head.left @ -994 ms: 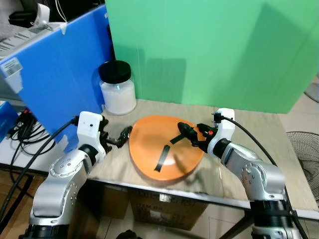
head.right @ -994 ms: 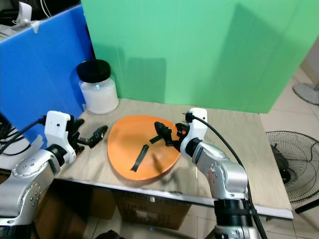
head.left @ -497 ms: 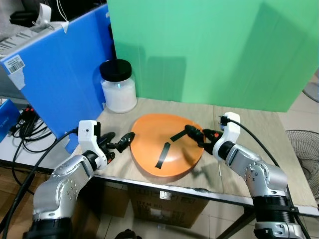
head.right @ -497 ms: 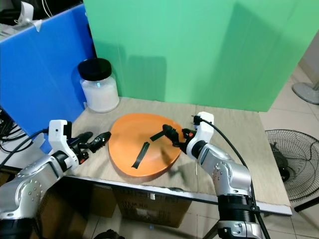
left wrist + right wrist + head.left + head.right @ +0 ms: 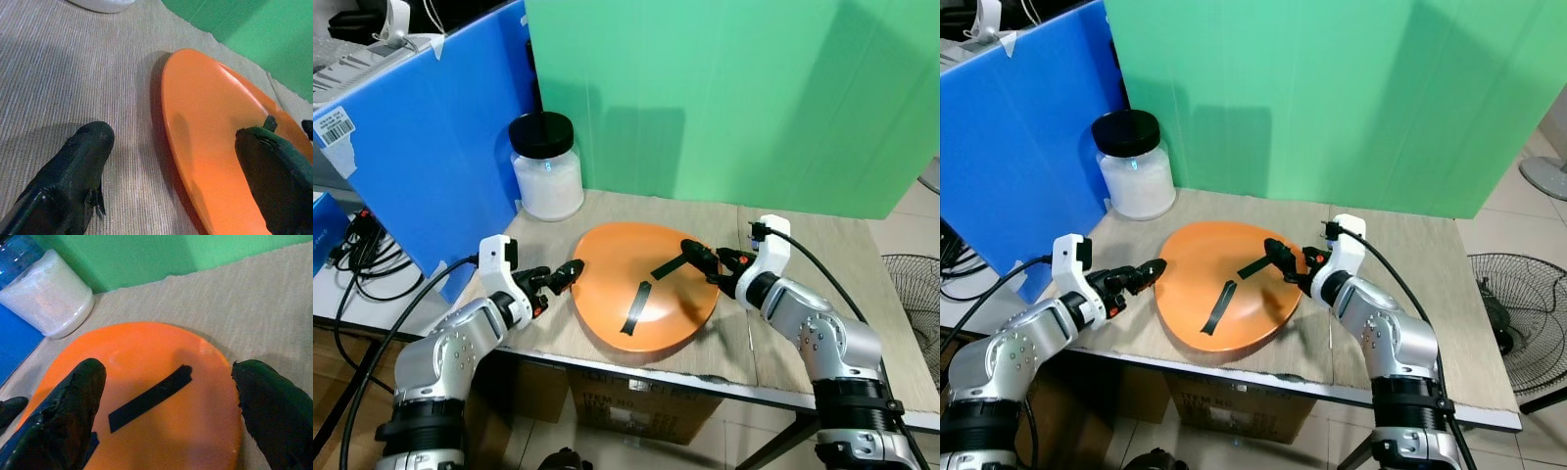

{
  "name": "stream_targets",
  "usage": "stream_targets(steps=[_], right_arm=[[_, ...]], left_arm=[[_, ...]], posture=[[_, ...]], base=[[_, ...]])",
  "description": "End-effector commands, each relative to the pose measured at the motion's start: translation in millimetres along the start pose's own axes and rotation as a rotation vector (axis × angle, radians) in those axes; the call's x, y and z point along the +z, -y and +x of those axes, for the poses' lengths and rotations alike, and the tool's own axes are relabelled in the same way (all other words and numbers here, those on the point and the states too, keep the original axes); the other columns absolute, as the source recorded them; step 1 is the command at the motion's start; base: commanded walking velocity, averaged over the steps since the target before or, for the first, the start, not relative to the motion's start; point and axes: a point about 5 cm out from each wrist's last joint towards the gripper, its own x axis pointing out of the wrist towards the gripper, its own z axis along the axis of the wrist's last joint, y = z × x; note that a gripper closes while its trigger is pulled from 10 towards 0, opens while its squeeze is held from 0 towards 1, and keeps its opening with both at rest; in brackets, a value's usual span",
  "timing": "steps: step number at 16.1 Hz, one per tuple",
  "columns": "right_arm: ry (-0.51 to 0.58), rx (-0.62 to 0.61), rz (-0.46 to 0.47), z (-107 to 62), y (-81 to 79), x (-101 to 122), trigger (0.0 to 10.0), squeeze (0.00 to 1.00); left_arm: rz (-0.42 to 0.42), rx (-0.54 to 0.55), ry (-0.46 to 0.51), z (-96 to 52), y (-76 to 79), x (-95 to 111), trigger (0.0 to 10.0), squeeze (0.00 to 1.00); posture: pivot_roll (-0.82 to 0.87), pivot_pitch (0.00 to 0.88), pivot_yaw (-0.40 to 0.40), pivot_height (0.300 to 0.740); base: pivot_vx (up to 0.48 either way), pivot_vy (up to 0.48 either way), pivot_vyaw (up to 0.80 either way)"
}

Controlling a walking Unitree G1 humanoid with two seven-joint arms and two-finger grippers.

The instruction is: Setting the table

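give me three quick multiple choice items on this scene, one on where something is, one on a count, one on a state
1. Where does the jar with the black lid stand?
A. on the orange plate
B. at the table's back left corner, by the blue panel
C. on the floor by the fan

2. How many black tape strips are on the plate?
A. two
B. four
C. none

3. How are the left gripper's fingers?
A. shut on the jar
B. shut on a spoon
C. open at the plate's left rim

Key: 1 B, the jar stands behind the orange plate, beside the blue panel. 2 A, two tape strips show. 3 C, the left gripper is spread at the rim.
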Motion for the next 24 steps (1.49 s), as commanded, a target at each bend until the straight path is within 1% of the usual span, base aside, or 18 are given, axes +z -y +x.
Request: stream_targets(steps=[1, 3, 4, 5, 6, 7, 8, 9, 11, 12, 13, 15, 16, 19, 21, 22, 23, 24], right_arm=[[-0.003, -0.008, 0.004, -1.6, 2.8, 1.7, 10.0, 0.00], [-0.033, 0.006, 0.006, -2.7, 2.5, -1.0, 10.0, 0.00], [-0.039, 0.000, 0.005, -3.0, 3.2, -2.6, 10.0, 0.00], [-0.038, -0.005, 0.008, -2.9, 3.8, -3.0, 10.0, 0.00], [-0.039, -0.017, 0.019, -3.0, 5.6, -3.1, 10.0, 0.00], [-0.041, -0.022, 0.027, -3.2, 6.3, -3.0, 10.0, 0.00], [-0.061, -0.017, 0.062, -3.6, 6.8, -4.0, 10.0, 0.00], [-0.082, -0.009, 0.071, -4.2, 6.6, -6.1, 10.0, 0.00], [-0.131, 0.010, 0.092, -5.8, 5.5, -12.2, 10.0, 0.00], [-0.137, 0.021, 0.120, -6.2, 4.0, -13.6, 10.0, 0.00], [-0.139, 0.037, 0.139, -6.5, 2.1, -13.7, 10.0, 0.00], [-0.164, 0.091, 0.193, -8.1, -4.4, -13.6, 10.0, 0.00], [-0.205, 0.126, 0.220, -9.7, -8.1, -15.1, 10.0, 0.00], [-0.255, 0.167, 0.248, -12.1, -12.5, -19.0, 10.0, 0.00], [-0.277, 0.203, 0.258, -14.0, -18.0, -20.0, 10.0, 0.00], [-0.275, 0.207, 0.256, -14.4, -18.9, -19.4, 10.0, 0.00], [-0.272, 0.209, 0.250, -15.1, -19.5, -18.3, 10.0, 0.00], [-0.267, 0.208, 0.246, -15.4, -19.3, -17.1, 10.0, 0.00]], left_arm=[[-0.014, -0.005, -0.013, 2.2, 1.4, -0.1, 10.0, 0.00], [-0.040, -0.050, -0.021, 3.1, 6.3, 0.9, 10.0, 0.00], [-0.054, -0.052, -0.044, 4.1, 7.2, -0.8, 8.6, 0.00], [-0.060, -0.046, -0.054, 4.7, 6.7, -1.8, 7.7, 0.00], [-0.063, -0.051, -0.066, 5.3, 6.8, -2.6, 5.5, 0.00], [-0.065, -0.055, -0.067, 5.4, 7.2, -2.6, 4.8, 0.00], [-0.081, -0.084, -0.075, 6.0, 10.5, -1.9, 3.5, 0.00], [-0.089, -0.088, -0.086, 6.2, 11.2, -2.5, 3.4, 0.00], [-0.094, -0.093, -0.117, 7.0, 12.3, -4.5, 4.7, 0.00], [-0.099, -0.098, -0.128, 8.0, 13.2, -5.4, 5.7, 0.00], [-0.109, -0.112, -0.128, 9.0, 15.1, -4.8, 7.3, 0.00], [-0.132, -0.163, -0.137, 10.8, 22.1, -3.0, 7.8, 0.00], [-0.142, -0.193, -0.149, 11.8, 26.4, -3.5, 7.9, 0.00], [-0.153, -0.211, -0.162, 14.3, 30.4, -6.6, 7.5, 0.00], [-0.169, -0.226, -0.157, 15.9, 33.2, -7.2, 4.8, 0.00], [-0.173, -0.229, -0.153, 16.0, 33.8, -6.8, 4.1, 0.00], [-0.171, -0.234, -0.145, 15.6, 34.3, -6.0, 2.1, 0.00], [-0.165, -0.234, -0.137, 15.2, 34.1, -5.0, 0.5, 0.00]], posture=[[0.10, 0.000, 0.008, 0.740], [0.11, 0.000, 0.004, 0.740], [0.11, 0.000, 0.003, 0.740], [0.11, 0.000, 0.003, 0.740], [0.11, 0.000, 0.003, 0.740], [0.11, 0.000, 0.003, 0.740], [0.10, 0.000, 0.005, 0.740], [0.10, 0.000, 0.005, 0.740], [0.10, 0.000, 0.005, 0.740], [0.10, 0.000, 0.005, 0.740], [0.10, 0.000, 0.005, 0.740], [0.10, 0.000, 0.006, 0.740], [0.11, 0.000, 0.005, 0.740], [0.11, 0.000, 0.005, 0.740], [0.11, 0.000, 0.006, 0.740], [0.11, 0.000, 0.006, 0.740], [0.11, 0.000, 0.007, 0.740], [0.11, 0.000, 0.006, 0.740]], base=[[0.000, 0.000, 0.00], [0.000, 0.000, 0.00], [0.000, 0.000, 0.00], [0.000, 0.000, 0.00], [0.000, 0.000, 0.00], [0.000, 0.000, 0.00], [0.000, 0.000, 0.00], [0.000, 0.000, 0.00], [0.000, 0.000, 0.00], [0.000, 0.000, 0.00], [0.000, 0.000, 0.00], [0.000, 0.000, 0.00], [0.000, 0.000, 0.00], [0.000, 0.000, 0.00], [0.000, 0.000, 0.00], [0.000, 0.000, 0.00], [0.000, 0.000, 0.00], [0.000, 0.000, 0.00]])
